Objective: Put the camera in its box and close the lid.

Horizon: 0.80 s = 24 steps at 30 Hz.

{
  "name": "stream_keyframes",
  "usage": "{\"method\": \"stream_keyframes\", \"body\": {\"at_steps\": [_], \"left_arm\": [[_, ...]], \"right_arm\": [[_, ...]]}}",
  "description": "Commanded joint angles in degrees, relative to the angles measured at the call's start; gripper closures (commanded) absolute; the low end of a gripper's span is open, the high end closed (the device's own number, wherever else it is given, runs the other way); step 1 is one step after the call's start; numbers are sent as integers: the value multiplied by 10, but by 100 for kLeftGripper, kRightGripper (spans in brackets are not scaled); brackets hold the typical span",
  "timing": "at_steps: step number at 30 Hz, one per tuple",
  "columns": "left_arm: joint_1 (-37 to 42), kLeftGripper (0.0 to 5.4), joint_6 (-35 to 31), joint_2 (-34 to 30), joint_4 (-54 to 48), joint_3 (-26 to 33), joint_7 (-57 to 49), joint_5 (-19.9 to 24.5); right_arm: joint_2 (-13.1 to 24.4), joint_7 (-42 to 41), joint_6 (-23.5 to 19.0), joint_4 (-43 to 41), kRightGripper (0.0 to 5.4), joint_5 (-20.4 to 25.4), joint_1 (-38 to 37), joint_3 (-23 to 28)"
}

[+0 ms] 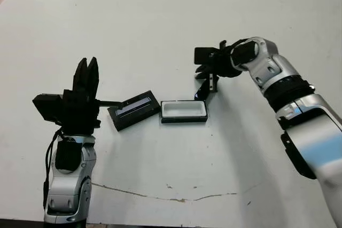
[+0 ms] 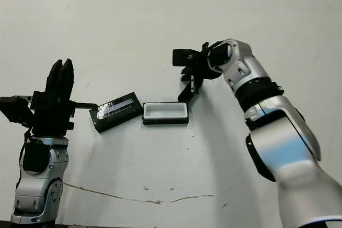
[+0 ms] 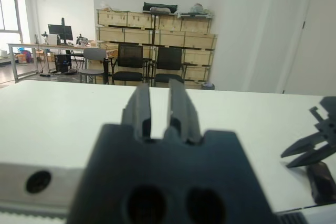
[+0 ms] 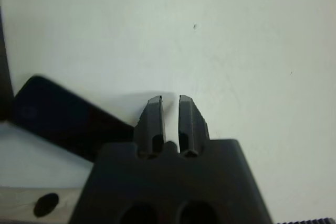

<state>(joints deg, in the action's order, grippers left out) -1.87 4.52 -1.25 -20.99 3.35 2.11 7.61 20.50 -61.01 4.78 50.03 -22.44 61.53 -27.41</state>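
On the white table [image 1: 160, 30], the lid [image 1: 134, 109] lies just left of the open box [image 1: 184, 111]. The left gripper [image 1: 87, 70] stands near the lid, fingers nearly together, grasping nothing. Farther back, the right gripper [image 1: 206, 73] is above the camera [image 1: 202, 90], which leans at the box's rear corner. The right wrist view alone shows its fingers narrowly parted, empty, with the camera [image 4: 63, 121] beside them. The left wrist view shows chairs [image 3: 128, 62] beyond.
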Motion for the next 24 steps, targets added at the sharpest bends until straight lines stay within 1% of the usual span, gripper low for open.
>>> {"method": "stream_keyframes", "body": {"at_steps": [1, 3, 8, 10, 13, 15, 19, 24], "left_arm": [[-5, 537, -10, 0, 4, 2, -5, -5], [-4, 537, -8, -2, 5, 3, -3, -5], [-3, 537, -13, -2, 3, 5, -2, 3], [-2, 537, -15, -2, 2, 5, -1, 5], [-1, 537, -18, -3, 1, 6, -1, 6], [0, 537, -19, -4, 0, 7, -3, 4], [4, 537, -20, -5, 4, 10, 0, 10], [8, 537, -23, -6, 6, 11, 0, 9]], "right_arm": [[21, -21, 2, -7, 540, 5, -25, 3], [31, -30, -3, -13, 540, 10, -30, 7], [60, -35, 28, -38, 540, 14, -52, 10], [65, -51, 32, -40, 540, 32, -61, 19], [75, -73, 28, -56, 540, 50, -78, 27], [82, -78, 26, -70, 540, 52, -89, 26], [98, -80, 36, -107, 540, 58, -117, 28], [113, -90, 32, -150, 540, 65, -138, 27]]}}
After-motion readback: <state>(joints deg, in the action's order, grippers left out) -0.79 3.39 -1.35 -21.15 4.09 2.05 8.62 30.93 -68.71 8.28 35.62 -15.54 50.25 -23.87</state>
